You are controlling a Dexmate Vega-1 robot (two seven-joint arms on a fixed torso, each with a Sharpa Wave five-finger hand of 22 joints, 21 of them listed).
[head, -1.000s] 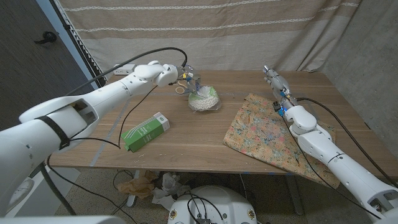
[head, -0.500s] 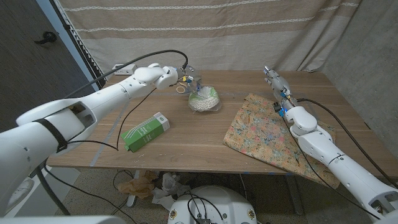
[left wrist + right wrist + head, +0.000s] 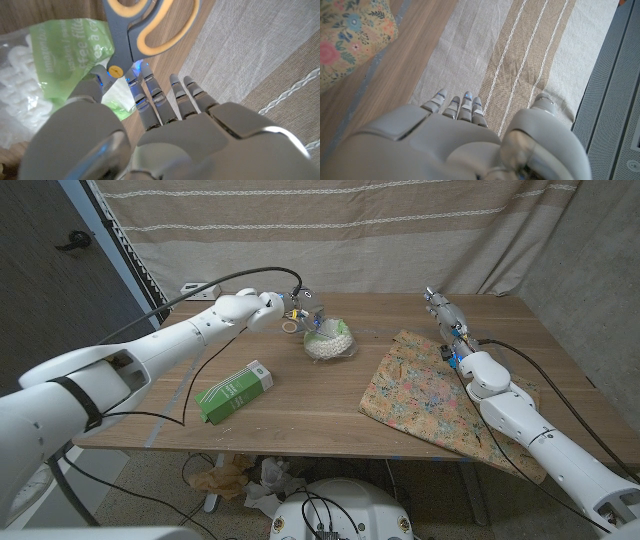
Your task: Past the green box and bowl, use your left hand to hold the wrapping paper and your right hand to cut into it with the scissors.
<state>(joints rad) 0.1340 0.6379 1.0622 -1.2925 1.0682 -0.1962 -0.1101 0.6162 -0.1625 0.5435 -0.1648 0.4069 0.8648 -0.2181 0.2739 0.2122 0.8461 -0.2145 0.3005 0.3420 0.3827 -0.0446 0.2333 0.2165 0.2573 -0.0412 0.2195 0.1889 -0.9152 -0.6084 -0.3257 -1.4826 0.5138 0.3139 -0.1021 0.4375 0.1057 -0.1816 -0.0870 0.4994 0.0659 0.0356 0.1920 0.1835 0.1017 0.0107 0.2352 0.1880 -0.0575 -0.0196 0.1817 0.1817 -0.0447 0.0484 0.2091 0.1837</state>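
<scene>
The scissors (image 3: 142,27), grey with yellow-lined handles, lie at the far side of the table just left of the bag (image 3: 328,342). My left hand (image 3: 287,306) reaches over the scissors (image 3: 291,324); its straight fingers (image 3: 150,97) end right at the pivot and grip nothing that I can see. The bag holds white coffee filters in clear plastic with a green label (image 3: 70,45). The green box (image 3: 235,390) lies on its side at the front left. The floral wrapping paper (image 3: 425,390) is spread at the right under my right forearm. My right hand (image 3: 441,307) is open beyond the paper's far corner, fingers (image 3: 465,107) pointing at the curtain.
A striped beige curtain (image 3: 400,230) hangs close behind the table's far edge. Black cables (image 3: 190,395) run along both arms and across the left of the table. Bare wood (image 3: 310,405) lies between the box and the paper.
My left hand has turned a little in place. The right arm has not moved.
</scene>
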